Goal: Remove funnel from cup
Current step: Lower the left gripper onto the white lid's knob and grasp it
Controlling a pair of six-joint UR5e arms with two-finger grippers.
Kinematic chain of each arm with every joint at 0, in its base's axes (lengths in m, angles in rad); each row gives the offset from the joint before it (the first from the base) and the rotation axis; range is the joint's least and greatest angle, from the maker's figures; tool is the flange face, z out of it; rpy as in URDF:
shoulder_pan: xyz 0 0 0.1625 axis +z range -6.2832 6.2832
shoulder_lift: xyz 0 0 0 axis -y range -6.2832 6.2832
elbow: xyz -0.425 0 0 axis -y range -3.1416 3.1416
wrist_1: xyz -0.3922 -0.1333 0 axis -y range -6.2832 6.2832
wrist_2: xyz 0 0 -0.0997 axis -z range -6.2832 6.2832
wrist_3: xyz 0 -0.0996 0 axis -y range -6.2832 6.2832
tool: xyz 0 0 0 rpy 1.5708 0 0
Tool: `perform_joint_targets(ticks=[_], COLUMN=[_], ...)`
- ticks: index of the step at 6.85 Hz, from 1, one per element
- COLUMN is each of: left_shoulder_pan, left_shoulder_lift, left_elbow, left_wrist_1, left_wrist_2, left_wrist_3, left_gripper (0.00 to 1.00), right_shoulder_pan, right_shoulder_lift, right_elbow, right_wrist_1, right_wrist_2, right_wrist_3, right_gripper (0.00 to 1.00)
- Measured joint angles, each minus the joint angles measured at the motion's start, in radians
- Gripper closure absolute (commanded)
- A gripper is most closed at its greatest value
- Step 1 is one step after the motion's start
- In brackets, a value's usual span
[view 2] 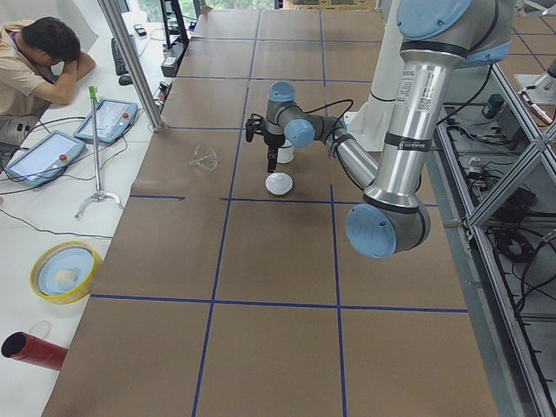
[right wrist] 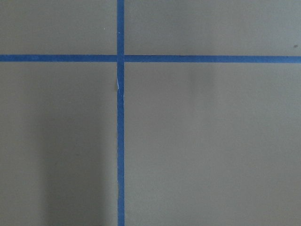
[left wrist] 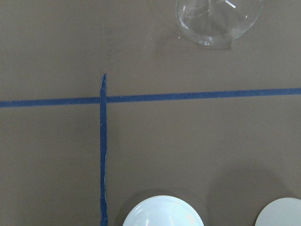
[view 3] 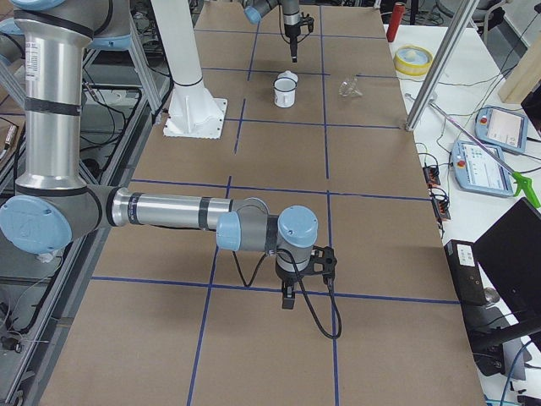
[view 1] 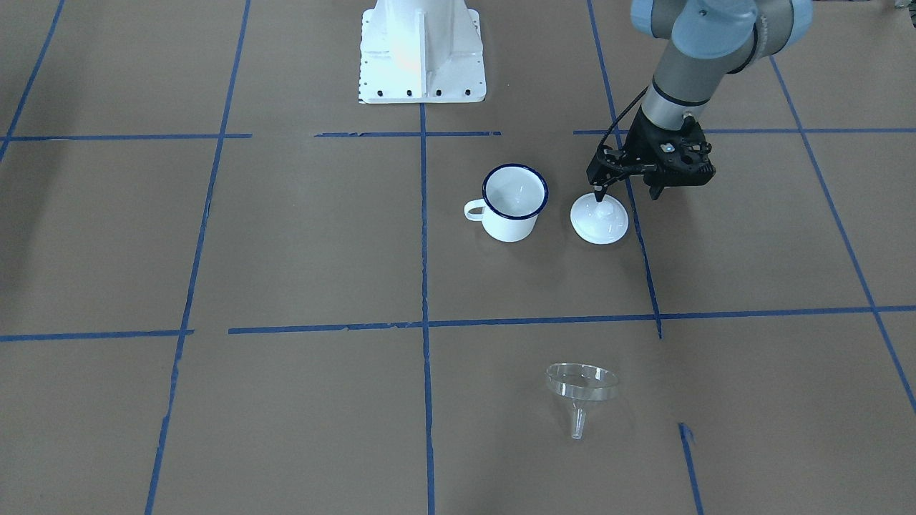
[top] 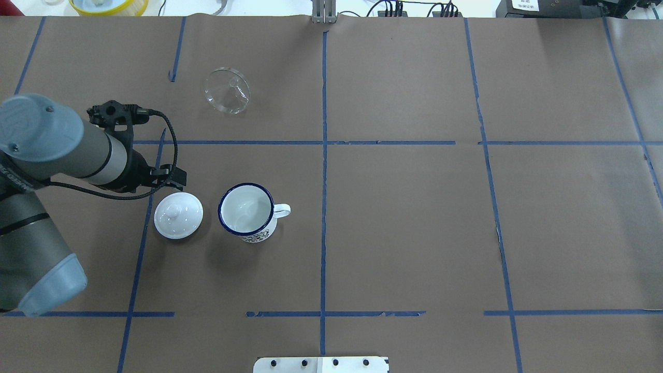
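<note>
We look steeply down on the table (view 1: 286,236) from the operators' side and, overhead, from the opposite side; both views share the cup (view 1: 509,204) and funnel (view 1: 581,390). Two end cameras look along it; wrist cameras look straight down, close.

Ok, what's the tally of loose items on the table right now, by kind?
clear funnel: 1
cup: 1
knobbed lid: 1
Total: 3
</note>
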State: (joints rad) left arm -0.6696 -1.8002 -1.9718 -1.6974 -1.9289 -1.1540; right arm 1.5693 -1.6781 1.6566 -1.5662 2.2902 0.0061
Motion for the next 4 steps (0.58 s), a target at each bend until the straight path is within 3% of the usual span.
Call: perform_joint_targets(ticks=[4], left_shoulder_pan=[0.061], left_shoulder_lift=[0.004], left_elbow=[0.117], left_wrist_1=[-0.173], left_wrist_2=[-0.002], left_wrist_3=[-0.084], left_gripper=[0.0], right_shoulder_pan=[0.0], right_shoulder_lift=[0.0], right_elbow=[0.0], right_wrist_1=[0.0], right_wrist_2=[0.0], right_wrist_3=[0.0], right_gripper=[0.0])
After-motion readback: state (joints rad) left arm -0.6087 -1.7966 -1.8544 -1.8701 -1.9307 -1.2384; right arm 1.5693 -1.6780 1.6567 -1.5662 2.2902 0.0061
